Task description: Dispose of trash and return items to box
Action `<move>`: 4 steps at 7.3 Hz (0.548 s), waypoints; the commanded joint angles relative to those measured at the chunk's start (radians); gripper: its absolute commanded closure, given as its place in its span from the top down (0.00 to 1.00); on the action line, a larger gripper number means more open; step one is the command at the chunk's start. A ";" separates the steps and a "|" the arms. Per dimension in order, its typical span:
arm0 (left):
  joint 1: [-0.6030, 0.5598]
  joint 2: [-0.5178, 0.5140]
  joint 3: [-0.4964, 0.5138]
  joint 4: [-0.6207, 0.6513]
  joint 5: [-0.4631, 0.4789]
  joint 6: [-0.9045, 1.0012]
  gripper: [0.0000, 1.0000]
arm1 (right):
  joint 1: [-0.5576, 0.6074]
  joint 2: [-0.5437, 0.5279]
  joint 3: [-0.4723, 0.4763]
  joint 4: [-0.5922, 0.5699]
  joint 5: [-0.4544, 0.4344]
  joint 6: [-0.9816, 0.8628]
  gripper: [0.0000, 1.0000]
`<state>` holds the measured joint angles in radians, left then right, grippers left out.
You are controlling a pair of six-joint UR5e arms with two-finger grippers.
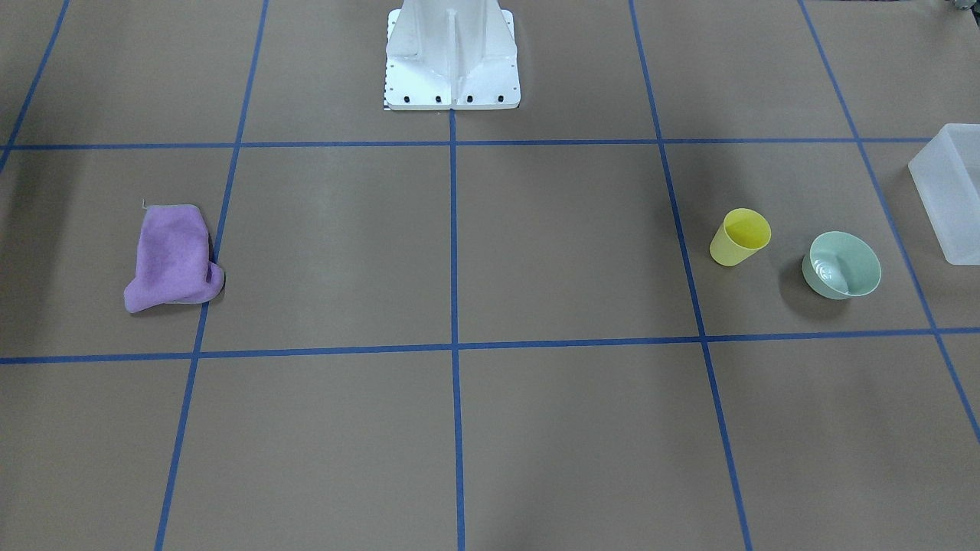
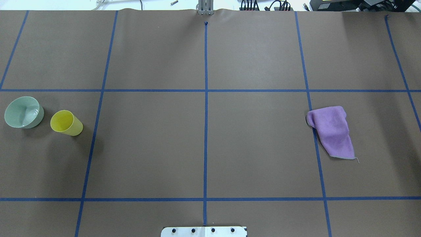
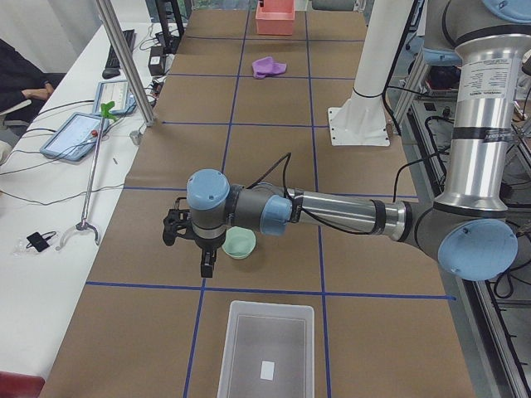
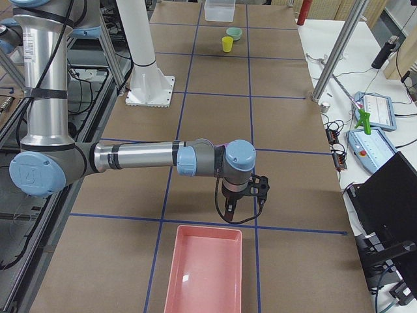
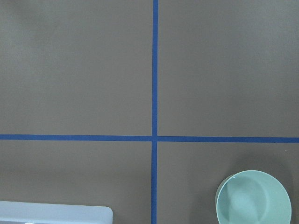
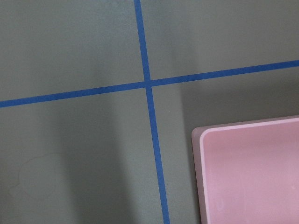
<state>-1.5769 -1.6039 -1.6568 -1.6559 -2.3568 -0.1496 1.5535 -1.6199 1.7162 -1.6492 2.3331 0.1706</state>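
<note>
**Two items stand outside the box**

The cup (image 1: 739, 237) and bowl (image 1: 842, 265) sit upright on the counter (image 1: 459, 229) at the robot's left end, side by side but not touching. The bowl is the nearer to the box (image 1: 952, 191), which stands apart from both. The left fingers (image 3: 206, 264) hang over the counter beside the bowl; I cannot tell whether they are wide or narrow. Toward the right end a purple cloth (image 1: 172, 259) lies crumpled. The right fingers (image 4: 229, 207) hover near a pink tray (image 4: 205, 267), and I cannot tell their spread either.
</note>
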 commanded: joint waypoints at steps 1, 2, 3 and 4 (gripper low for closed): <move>0.000 0.016 -0.004 -0.005 -0.002 0.010 0.99 | 0.000 -0.002 0.006 0.000 0.002 0.001 1.00; 0.000 0.019 -0.001 -0.008 -0.002 0.010 0.99 | 0.000 0.000 0.008 0.000 0.002 0.003 1.00; 0.000 0.018 -0.004 -0.007 -0.002 0.010 0.99 | 0.000 -0.002 0.010 0.000 0.006 0.003 1.00; 0.000 0.016 -0.009 -0.008 -0.002 0.010 0.99 | 0.000 0.000 0.010 0.000 0.012 0.003 1.00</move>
<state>-1.5770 -1.5871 -1.6617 -1.6631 -2.3592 -0.1401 1.5539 -1.6206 1.7247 -1.6490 2.3391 0.1731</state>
